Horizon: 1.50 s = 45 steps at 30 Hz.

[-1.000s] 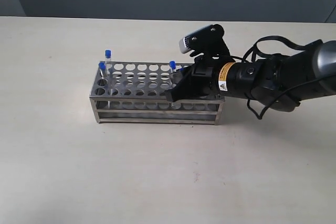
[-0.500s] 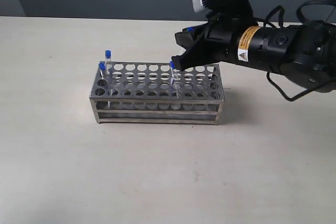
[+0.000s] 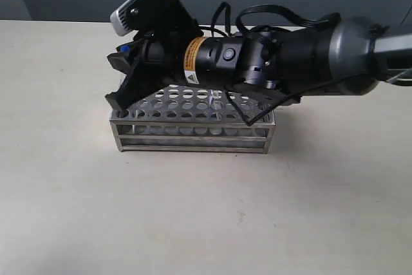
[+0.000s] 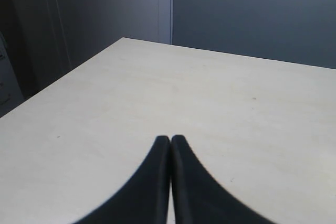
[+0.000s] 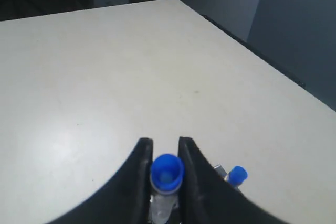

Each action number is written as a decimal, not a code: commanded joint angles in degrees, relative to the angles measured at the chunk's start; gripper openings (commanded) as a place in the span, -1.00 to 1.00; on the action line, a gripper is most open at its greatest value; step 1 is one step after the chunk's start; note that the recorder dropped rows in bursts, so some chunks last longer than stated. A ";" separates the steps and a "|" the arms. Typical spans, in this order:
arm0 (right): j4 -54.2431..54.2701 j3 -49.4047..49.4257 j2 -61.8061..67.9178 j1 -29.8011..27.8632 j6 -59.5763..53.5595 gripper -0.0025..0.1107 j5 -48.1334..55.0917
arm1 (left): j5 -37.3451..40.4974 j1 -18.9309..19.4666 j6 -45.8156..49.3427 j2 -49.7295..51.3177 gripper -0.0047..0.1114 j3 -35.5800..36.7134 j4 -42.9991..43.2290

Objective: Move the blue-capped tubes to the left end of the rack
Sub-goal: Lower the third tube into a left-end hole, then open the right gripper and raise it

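Exterior: right arm reaches across the rack (image 3: 193, 134), and the right gripper (image 3: 119, 85) hangs over the rack's left end, pointing left and nearly level. Most tubes are hidden by the arm. Only a bit of blue by the fingers shows, which I take as the cap of the held tube (image 3: 121, 47). Can't tell if its foot is in a hole yet. The rack sits on the table (image 3: 77, 210), long side to the camera. Left wrist: left gripper (image 4: 170, 140) is closed with tips touching, nothing between them, over bare table, well away from the work. Right wrist: right gripper (image 5: 165, 141) is clamped on the tube (image 5: 167, 170), one finger each side, blue cap facing the camera. A second cap (image 5: 237, 174) stands just beside it, apart from the fingers (so a neighbour is close, watch for a knock). Handling, as a judgement: the tube looks very light, thin, stiff and smooth-walled, likely slippery and possibly brittle, so a modest squeeze suits it. The best hold is high on the body just under the cap, where the wider cap stops it sliding down through the fingers. Keep it upright, since a tilt would catch the hole rim. The rack looks light enough to shift if the tube jams.
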 commanded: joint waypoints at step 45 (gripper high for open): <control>3.77 -3.03 -0.34 -9.43 -0.01 -0.31 8.20 | 0.18 0.07 -0.10 -0.20 -0.90 -0.08 -0.07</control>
